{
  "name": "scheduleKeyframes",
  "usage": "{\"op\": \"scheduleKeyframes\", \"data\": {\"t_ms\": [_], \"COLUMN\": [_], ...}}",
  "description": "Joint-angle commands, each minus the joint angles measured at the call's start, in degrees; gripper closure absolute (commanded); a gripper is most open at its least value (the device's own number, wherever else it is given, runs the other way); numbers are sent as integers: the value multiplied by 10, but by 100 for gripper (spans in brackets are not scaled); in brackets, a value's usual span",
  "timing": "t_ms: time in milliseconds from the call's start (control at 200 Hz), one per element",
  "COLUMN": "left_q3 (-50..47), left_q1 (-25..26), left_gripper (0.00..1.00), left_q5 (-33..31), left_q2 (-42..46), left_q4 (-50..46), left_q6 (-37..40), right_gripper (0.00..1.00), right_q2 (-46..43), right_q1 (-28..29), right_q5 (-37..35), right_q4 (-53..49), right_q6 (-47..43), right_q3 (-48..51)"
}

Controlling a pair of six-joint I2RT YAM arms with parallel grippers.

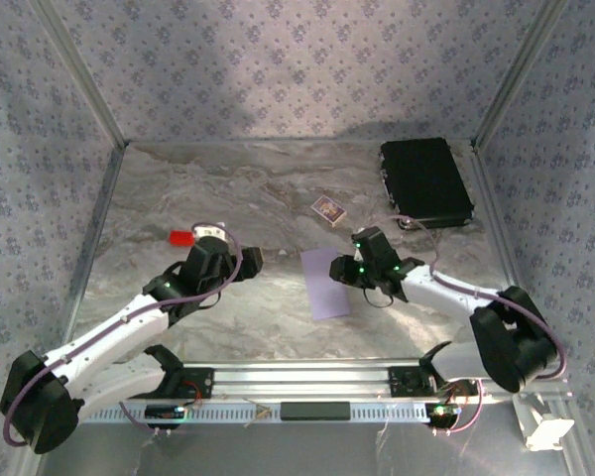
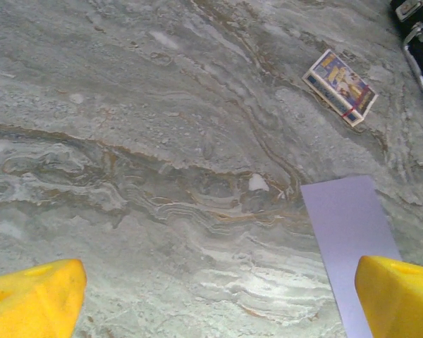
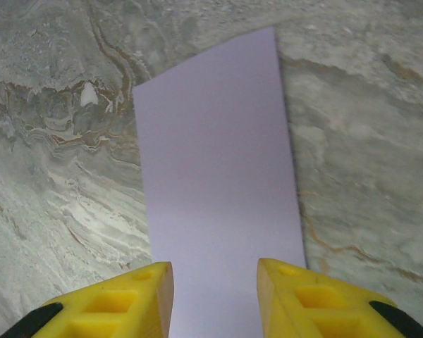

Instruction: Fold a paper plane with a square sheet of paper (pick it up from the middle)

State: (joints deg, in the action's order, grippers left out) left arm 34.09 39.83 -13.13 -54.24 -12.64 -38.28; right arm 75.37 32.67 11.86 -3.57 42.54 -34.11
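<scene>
Jaws of the right gripper (image 3: 215, 274) stand part-open and empty, straddling the near end of the square sheet of paper (image 3: 218, 155). It lies flat on the table (image 3: 366, 141), its long axis running straight ahead. The left gripper (image 2: 217, 299) gapes wide, with the sheet off to its right. The right arm is judged nearer.

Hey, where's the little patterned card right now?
In the top view, the patterned card lies flat on the marble table, just right of centre toward the far side. It is beyond the lilac paper and left of the black case.

Patterned card (image 1: 328, 209), red block (image 1: 182, 238) and black case (image 1: 426, 181) lie on marbled table (image 1: 178, 188).
</scene>
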Motion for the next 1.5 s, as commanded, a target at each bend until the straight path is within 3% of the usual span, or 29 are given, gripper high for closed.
{"op": "scheduleKeyframes", "data": {"t_ms": [0, 530, 899, 1494], "left_q3": [16, 23, 44, 44], "left_q1": [-3, -4, -6, -6], "left_gripper": [2, 1, 0, 0], "left_q5": [17, 50, 93, 107], "left_q2": [-5, -23, -58, -84], "left_q4": [18, 21, 11, 22], "left_q6": [-4, 3, 26, 16], "right_gripper": [62, 67, 69, 70], "right_q2": [-22, 53, 87, 115], "right_q1": [-15, -40, -46, -58], "right_q5": [35, 128, 140, 151], "right_q4": [27, 108, 124, 168], "right_q6": [16, 50, 53, 92], "right_q3": [20, 34, 44, 74]}}
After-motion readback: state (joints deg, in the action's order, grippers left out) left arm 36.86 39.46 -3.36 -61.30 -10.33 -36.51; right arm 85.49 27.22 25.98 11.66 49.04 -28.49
